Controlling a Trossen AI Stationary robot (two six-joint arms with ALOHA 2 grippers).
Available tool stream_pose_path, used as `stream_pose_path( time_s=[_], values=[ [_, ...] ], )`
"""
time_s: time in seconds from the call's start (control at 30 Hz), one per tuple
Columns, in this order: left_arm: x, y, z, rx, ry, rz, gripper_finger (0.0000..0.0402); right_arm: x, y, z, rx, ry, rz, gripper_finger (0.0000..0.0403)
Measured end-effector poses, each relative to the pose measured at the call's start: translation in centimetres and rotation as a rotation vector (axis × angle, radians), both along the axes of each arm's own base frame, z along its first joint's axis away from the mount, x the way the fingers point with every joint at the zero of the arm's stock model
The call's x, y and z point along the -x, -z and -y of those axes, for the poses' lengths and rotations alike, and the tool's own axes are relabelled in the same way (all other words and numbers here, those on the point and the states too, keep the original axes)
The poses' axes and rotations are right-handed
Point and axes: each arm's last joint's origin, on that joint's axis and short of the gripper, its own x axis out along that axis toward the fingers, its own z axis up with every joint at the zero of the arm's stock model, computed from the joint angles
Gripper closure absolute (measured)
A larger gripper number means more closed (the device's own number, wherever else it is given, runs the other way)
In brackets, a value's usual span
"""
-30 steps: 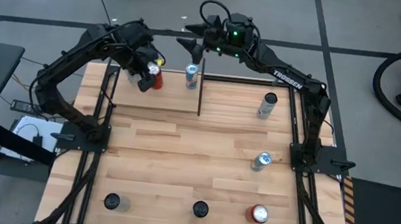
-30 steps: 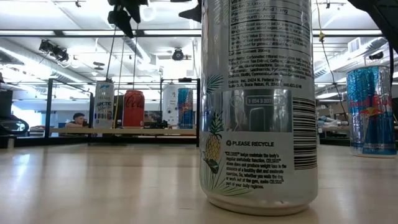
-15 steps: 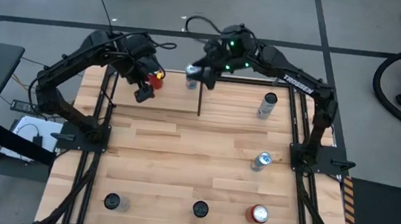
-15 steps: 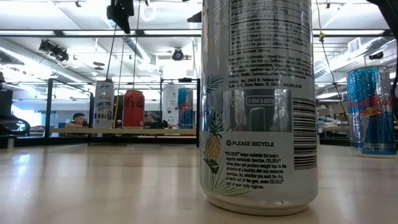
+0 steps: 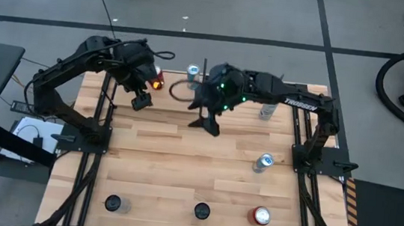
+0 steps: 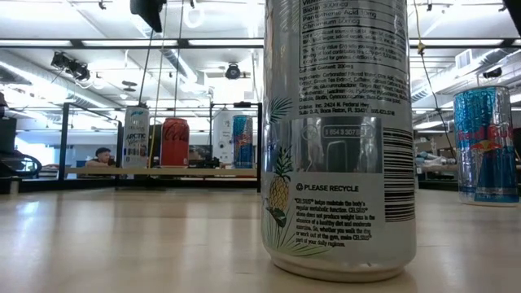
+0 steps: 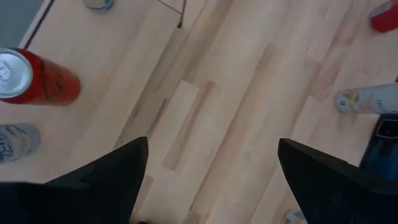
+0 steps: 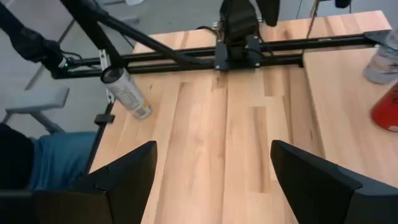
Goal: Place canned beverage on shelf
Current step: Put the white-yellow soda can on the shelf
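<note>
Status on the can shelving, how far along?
Done: three cans stand on the shelf. In hand: nothing; left gripper and right gripper are open and empty. Left: several loose cans on the tabletop, none gripped yet.

— Where is the worktop (image 5: 183, 152) open?
— Across its middle, bare boards.
— And the crowded parts?
— Three cans (image 5: 200, 211) line the near edge, two cans (image 5: 263, 162) stand along the right edge, and the shelf (image 5: 170, 98) at the far left corner holds cans.
</note>
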Motion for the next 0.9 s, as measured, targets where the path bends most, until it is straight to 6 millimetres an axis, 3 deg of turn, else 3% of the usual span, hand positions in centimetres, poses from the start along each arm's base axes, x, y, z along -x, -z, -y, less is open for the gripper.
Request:
stream_pose_path(
  time_s=[0.37,0.9],
  values=[
    [2.3,-1.7,3.2,-0.012,0.061,0.088,0.0042,-0.8,0.5,-3.4,0.028,-0.071,0.013,0.008],
    [5.9,-3.4,6.2,-0.05,0.106,0.196,0.0042,-6.4,5.2,-6.7,0.03,-0.266,0.143,0.008]
  ],
)
